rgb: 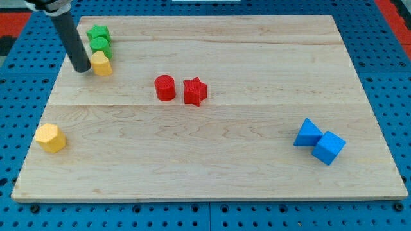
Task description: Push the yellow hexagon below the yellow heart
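With no fingers fitted, my tip was positioned touching the heart, which risked being displaced, well apart from the hexagon.

Light was bright and even across the wooden board, with only short, soft shadows under the blocks. Focus was sharp throughout, without glare or blur.
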Robot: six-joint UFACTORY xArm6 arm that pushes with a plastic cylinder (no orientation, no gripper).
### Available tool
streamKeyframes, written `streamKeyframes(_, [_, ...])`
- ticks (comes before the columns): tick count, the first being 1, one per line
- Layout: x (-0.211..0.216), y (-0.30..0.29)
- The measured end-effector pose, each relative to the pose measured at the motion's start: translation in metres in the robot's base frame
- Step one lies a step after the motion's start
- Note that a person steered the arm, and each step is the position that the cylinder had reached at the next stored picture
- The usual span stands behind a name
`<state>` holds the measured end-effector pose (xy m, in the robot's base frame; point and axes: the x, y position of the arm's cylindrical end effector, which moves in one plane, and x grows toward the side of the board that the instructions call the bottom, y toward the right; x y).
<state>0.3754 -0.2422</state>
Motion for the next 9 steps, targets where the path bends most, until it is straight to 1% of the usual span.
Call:
streamKeyframes(1, [0.097,0.069])
streamKeyframes(2, [0.19,0.062])
streamKeyframes(3, [0.2,0.001])
streamKeyframes(4, [0.143,-0.028])
streamKeyframes(5, [0.118,-0.025])
streamKeyframes(7, [0.087,-0.025])
streamKeyframes(9, [0.075,-0.006])
